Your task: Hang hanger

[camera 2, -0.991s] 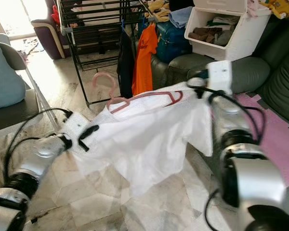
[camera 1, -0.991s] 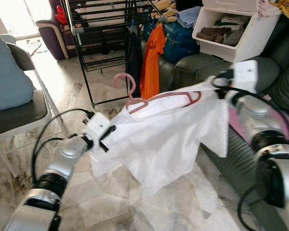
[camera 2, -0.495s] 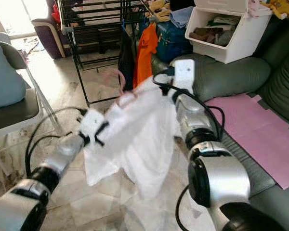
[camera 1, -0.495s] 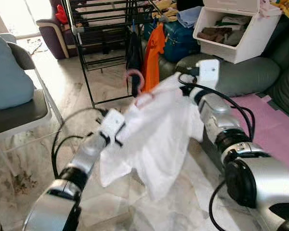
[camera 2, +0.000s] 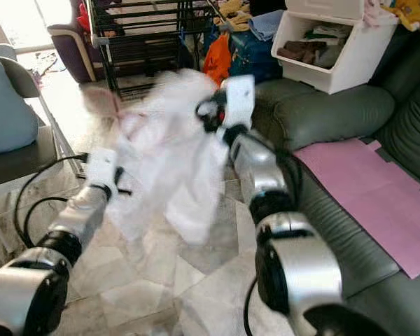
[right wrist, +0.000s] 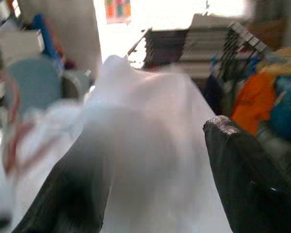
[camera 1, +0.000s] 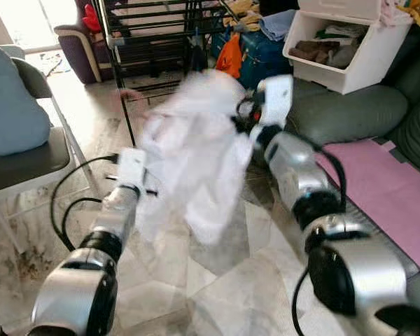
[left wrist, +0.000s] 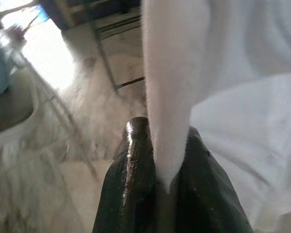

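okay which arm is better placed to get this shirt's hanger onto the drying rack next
Probably the right. Its tool is open by the white shirt, up high, nearest the black drying rack; the left tool only pinches a lower fold.

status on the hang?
Left gripper shut on shirt edge. Right gripper open by the shirt's far side, raised toward rack. Pink hanger blurred, not yet on a rail. Orange garment hangs on the rack.

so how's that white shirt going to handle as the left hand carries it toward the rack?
Probably very floppy: the white shirt sags from the left hand, hem hanging loose. Likely light, since one pinched fold in the left hand holds it up. It may snag or swing: it is motion-blurred close to the black drying rack.
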Controlling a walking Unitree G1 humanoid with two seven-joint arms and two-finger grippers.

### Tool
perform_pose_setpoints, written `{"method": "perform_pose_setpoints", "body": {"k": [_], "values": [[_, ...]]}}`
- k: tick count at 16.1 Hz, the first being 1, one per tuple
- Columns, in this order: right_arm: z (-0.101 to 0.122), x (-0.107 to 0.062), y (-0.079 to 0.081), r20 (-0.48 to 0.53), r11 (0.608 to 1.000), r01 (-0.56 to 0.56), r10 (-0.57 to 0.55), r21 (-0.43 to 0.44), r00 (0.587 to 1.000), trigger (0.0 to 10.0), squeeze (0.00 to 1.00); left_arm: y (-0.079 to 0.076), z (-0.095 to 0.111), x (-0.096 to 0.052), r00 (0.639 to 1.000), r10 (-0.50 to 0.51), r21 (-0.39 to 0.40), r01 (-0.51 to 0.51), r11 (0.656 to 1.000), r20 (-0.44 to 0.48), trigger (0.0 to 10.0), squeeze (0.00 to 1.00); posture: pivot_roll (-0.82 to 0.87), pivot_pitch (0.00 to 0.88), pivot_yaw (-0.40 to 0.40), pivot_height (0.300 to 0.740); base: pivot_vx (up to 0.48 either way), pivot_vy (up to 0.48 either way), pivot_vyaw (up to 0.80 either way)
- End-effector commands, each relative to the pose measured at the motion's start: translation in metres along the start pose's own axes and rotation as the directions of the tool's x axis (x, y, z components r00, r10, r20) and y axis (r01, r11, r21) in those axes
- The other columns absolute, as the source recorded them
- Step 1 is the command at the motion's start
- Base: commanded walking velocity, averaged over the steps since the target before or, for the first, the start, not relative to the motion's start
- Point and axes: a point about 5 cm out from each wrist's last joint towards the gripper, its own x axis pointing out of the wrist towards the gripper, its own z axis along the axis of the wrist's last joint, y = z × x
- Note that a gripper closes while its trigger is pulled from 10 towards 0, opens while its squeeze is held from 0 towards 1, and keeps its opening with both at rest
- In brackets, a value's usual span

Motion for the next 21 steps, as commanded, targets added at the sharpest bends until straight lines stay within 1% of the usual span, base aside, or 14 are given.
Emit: {"method": "perform_pose_setpoints", "body": {"k": [1, 3, 5, 7, 8, 9, 10, 14, 15, 16, 17, 19, 20, 21], "values": [[-0.001, -0.002, 0.002, -0.013, 0.999, -0.034, 0.034, -0.007, 0.999, 10.0, 0.0, 0.008, 0.007, 0.002, 0.999, 0.053, -0.053, -0.053, 0.997, 0.004, 0.0, 0.0, -0.12, 0.0, -0.018, 0.74, 0.0, 0.0, 0.0], [-0.031, -0.015, 0.016, -0.125, 0.983, -0.178, 0.183, 0.049, 0.975, 10.0, 0.0, 0.014, 0.012, 0.003, 0.996, 0.092, -0.092, -0.09, 0.992, 0.016, 0.0, 0.0, -0.12, 0.0, -0.014, 0.74, 0.0, 0.0, 0.0], [-0.046, -0.027, 0.026, -0.193, 0.96, -0.275, 0.281, 0.056, 0.94, 10.0, 0.0, 0.018, 0.016, 0.003, 0.994, 0.107, -0.102, -0.105, 0.989, 0.021, 0.0, 0.0, -0.12, 0.0, -0.016, 0.74, 0.0, 0.0, 0.0], [-0.068, -0.047, 0.039, -0.291, 0.913, -0.398, 0.406, 0.087, 0.866, 10.0, 0.0, 0.026, 0.021, 0.004, 0.991, 0.132, -0.118, -0.127, 0.985, 0.035, 0.0, 0.0, -0.12, 0.0, -0.015, 0.74, 0.0, 0.0, 0.0], [-0.074, -0.054, 0.044, -0.316, 0.893, -0.439, 0.448, 0.104, 0.837, 10.0, 0.0, 0.03, 0.023, 0.003, 0.988, 0.145, -0.106, -0.139, 0.985, 0.049, 0.0, 0.0, -0.12, 0.0, -0.013, 0.74, 0.0, 0.0, 0.0], [-0.078, -0.06, 0.047, -0.337, 0.88, -0.465, 0.468, 0.094, 0.817, 10.0, 0.0, 0.033, 0.027, 0.003, 0.986, 0.148, -0.061, -0.143, 0.988, 0.083, 0.0, 0.0, -0.12, 0.0, -0.01, 0.74, 0.0, 0.0, 0.0], [-0.083, -0.062, 0.044, -0.363, 0.892, -0.446, 0.44, 0.07, 0.822, 10.0, 0.0, 0.031, 0.032, 0.003, 0.984, 0.123, 0.005, -0.124, 0.992, 0.13, 0.0, 0.0, -0.11, 0.0, -0.008, 0.74, 0.0, 0.0, 0.0], [-0.086, -0.066, 0.038, -0.399, 0.916, -0.4, 0.375, 0.023, 0.837, 10.0, 0.0, 0.028, 0.045, 0.001, 0.971, 0.036, 0.103, -0.062, 0.993, 0.235, 0.0, 0.0, -0.1, 0.0, 0.0, 0.74, 0.0, 0.0, 0.0], [-0.086, -0.065, 0.034, -0.398, 0.93, -0.364, 0.319, -0.041, 0.86, 10.0, 0.0, 0.025, 0.054, -0.002, 0.952, -0.064, 0.181, 0.009, 0.984, 0.298, 0.0, 0.0, -0.09, 0.0, 0.002, 0.74, 0.0, 0.0, 0.0], [-0.085, -0.064, 0.03, -0.389, 0.941, -0.334, 0.287, -0.057, 0.876, 10.0, 0.0, 0.024, 0.055, -0.003, 0.946, -0.104, 0.223, 0.034, 0.974, 0.308, 0.0, 0.0, -0.09, 0.0, 0.004, 0.74, 0.0, 0.0, 0.0], [-0.082, -0.061, 0.02, -0.364, 0.967, -0.241, 0.194, -0.088, 0.911, 10.0, 0.0, 0.025, 0.052, -0.006, 0.935, -0.186, 0.331, 0.08, 0.94, 0.302, 0.0, 0.0, -0.09, 0.0, 0.006, 0.74, 0.0, 0.0, 0.0], [-0.073, -0.059, 0.001, -0.306, 0.991, -0.092, 0.059, -0.095, 0.95, 10.0, 0.0, 0.031, 0.043, -0.011, 0.925, -0.252, 0.361, 0.139, 0.922, 0.285, 0.0, 0.0, -0.09, 0.0, 0.009, 0.74, 0.0, 0.0, 0.0], [-0.065, -0.057, -0.014, -0.261, 0.996, 0.018, -0.039, -0.085, 0.964, 10.0, 0.0, 0.033, 0.037, -0.015, 0.911, -0.304, 0.38, 0.186, 0.906, 0.279, 0.0, 0.0, -0.09, 0.0, 0.008, 0.74, 0.0, 0.0, 0.0], [-0.053, -0.057, -0.035, -0.201, 0.983, 0.168, -0.18, -0.078, 0.963, 10.0, 0.0, 0.035, 0.032, -0.02, 0.894, -0.354, 0.396, 0.23, 0.889, 0.276, 0.0, 0.0, -0.09, 0.0, 0.008, 0.74, 0.0, 0.0, 0.0]]}}
